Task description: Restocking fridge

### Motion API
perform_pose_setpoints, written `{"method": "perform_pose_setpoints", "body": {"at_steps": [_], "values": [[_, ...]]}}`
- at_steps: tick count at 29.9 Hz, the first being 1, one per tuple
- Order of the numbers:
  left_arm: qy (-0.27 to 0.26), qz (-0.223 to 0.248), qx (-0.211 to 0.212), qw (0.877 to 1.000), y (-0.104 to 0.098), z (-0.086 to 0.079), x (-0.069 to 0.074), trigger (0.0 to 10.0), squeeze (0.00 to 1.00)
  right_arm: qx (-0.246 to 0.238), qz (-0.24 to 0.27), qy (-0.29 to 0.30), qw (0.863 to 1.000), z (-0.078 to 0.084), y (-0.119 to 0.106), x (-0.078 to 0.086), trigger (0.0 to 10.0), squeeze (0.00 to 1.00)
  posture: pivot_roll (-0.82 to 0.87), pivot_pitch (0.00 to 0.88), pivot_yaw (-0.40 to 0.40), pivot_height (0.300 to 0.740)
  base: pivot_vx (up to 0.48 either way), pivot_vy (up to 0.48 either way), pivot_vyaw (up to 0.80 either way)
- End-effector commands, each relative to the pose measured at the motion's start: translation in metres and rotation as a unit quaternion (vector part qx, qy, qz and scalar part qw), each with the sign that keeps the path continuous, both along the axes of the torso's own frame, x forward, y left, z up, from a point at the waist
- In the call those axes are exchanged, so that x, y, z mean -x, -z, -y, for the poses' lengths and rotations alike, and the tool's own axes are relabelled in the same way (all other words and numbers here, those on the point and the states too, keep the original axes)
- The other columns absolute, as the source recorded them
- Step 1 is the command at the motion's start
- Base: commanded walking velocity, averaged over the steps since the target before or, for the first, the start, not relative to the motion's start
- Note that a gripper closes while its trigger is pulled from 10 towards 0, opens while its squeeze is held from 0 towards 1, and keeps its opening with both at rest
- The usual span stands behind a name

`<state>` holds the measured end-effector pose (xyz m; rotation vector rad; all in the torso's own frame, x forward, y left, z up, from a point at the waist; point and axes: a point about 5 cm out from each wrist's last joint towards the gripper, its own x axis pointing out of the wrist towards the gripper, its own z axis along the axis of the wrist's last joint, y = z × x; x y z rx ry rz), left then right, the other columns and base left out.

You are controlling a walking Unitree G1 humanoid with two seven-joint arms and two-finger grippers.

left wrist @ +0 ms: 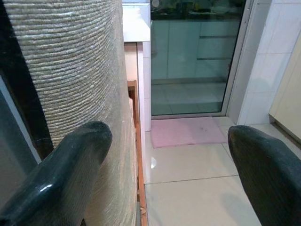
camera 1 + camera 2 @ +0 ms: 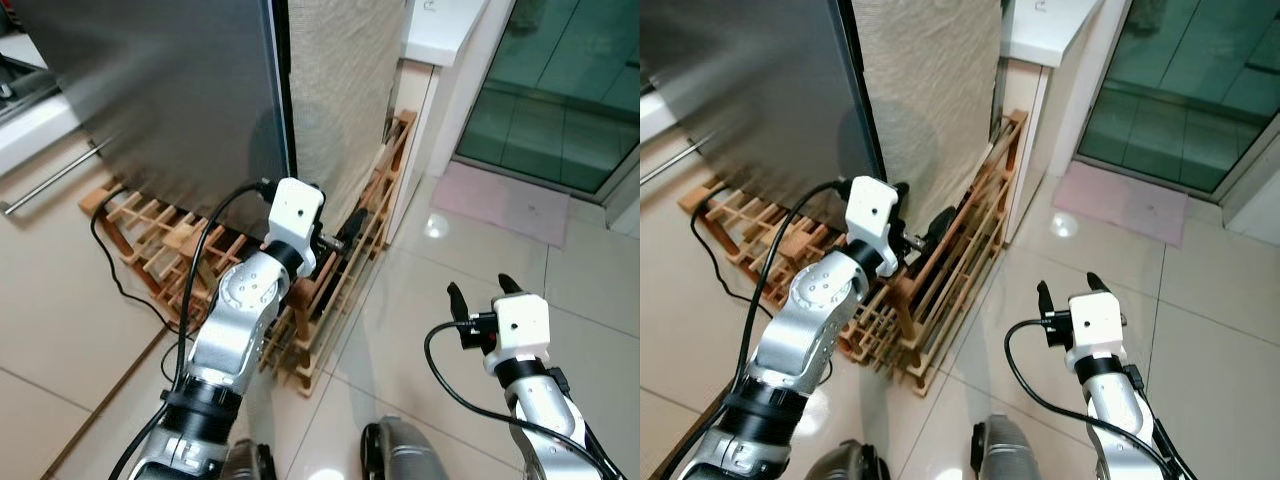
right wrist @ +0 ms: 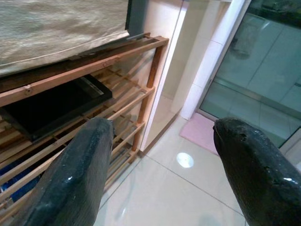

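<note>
The fridge (image 2: 170,90) stands at the left with its grey door shut and a beige woven cover (image 2: 340,90) over its side. It rests on a low wooden slatted rack (image 2: 180,235). My left gripper (image 2: 338,238) is partway up the fridge's front corner, well above the rack. It is open with nothing between its fingers (image 1: 70,160) and points along the covered side. My right gripper (image 2: 482,290) hangs open and empty over the tiled floor, to the right of the rack.
A black tray (image 3: 51,108) lies inside the rack. A black cable (image 2: 110,265) trails on the floor at the left. A white counter (image 2: 445,25) stands behind the fridge. A pink mat (image 2: 510,200) lies before a glass sliding door (image 2: 560,90).
</note>
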<state>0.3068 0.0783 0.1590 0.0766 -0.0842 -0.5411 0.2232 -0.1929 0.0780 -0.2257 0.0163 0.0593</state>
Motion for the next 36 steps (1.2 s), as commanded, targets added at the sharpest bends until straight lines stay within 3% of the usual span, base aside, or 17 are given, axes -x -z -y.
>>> {"method": "perform_pose_setpoints", "body": {"at_steps": [1, 8, 18, 23, 28, 36], "values": [[-0.040, -0.011, -0.014, 0.999, 0.007, -0.020, 0.002, 10.0, 0.00, 0.002, -0.006, 0.004, 1.000, 0.005, 0.001, 0.001, 10.0, 0.10, -0.16, 0.125, -0.003, 0.693, 0.000, 0.000, 0.00], [-0.080, -0.024, -0.017, 0.996, 0.015, -0.037, 0.005, 10.0, 0.00, 0.004, -0.016, -0.001, 1.000, 0.008, 0.008, 0.001, 10.0, 0.11, -0.15, 0.132, -0.013, 0.693, 0.000, 0.000, 0.00], [-0.121, -0.005, 0.004, 0.993, 0.003, -0.043, 0.000, 10.0, 0.00, 0.006, -0.031, -0.003, 1.000, 0.015, 0.023, -0.002, 10.0, 0.11, -0.16, 0.127, -0.021, 0.693, 0.000, 0.000, 0.00], [-0.123, 0.004, 0.000, 0.992, -0.006, -0.052, 0.005, 10.0, 0.00, 0.007, -0.048, 0.005, 0.999, 0.025, 0.038, -0.002, 10.0, 0.11, -0.15, 0.128, -0.022, 0.693, 0.000, 0.000, 0.00], [-0.130, -0.021, -0.012, 0.991, 0.010, -0.058, 0.014, 10.0, 0.00, 0.006, -0.076, 0.010, 0.997, 0.032, 0.060, -0.002, 10.0, 0.11, -0.14, 0.132, -0.022, 0.693, 0.000, 0.000, 0.00], [-0.145, -0.017, -0.005, 0.989, 0.007, -0.063, 0.010, 10.0, 0.00, 0.005, -0.057, 0.000, 0.998, 0.032, 0.055, -0.004, 10.0, 0.11, -0.14, 0.126, -0.027, 0.693, 0.000, 0.000, 0.00]]}}
